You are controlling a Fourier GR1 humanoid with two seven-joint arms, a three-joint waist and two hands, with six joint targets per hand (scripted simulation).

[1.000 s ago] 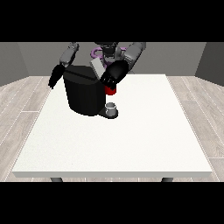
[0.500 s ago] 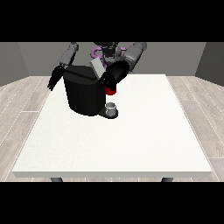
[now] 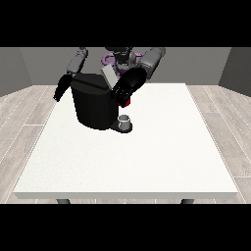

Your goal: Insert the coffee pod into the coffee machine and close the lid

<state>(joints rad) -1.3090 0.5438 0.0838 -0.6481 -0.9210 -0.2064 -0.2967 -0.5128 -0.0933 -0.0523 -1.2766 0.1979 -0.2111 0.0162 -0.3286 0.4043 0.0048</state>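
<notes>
One view only, from across the desk [image 3: 147, 162], facing the robot [image 3: 122, 56] and looking down from above. The camera stands well back: the whole desk top shows, with floor on both sides. The robot hand [image 3: 128, 87] sits small near the top, far from the camera.

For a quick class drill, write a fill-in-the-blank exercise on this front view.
1. The black coffee machine stands on the ____ table.
2. A small grey cup sits on the machine's base, toward the view's ____ side of its body.
3. The black hand at the view's right holds a small coffee ____ beside the machine's top.
4. The black hand at the view's left hangs ____ of the machine, touching nothing.

Missing words: white; right; pod; left
</notes>
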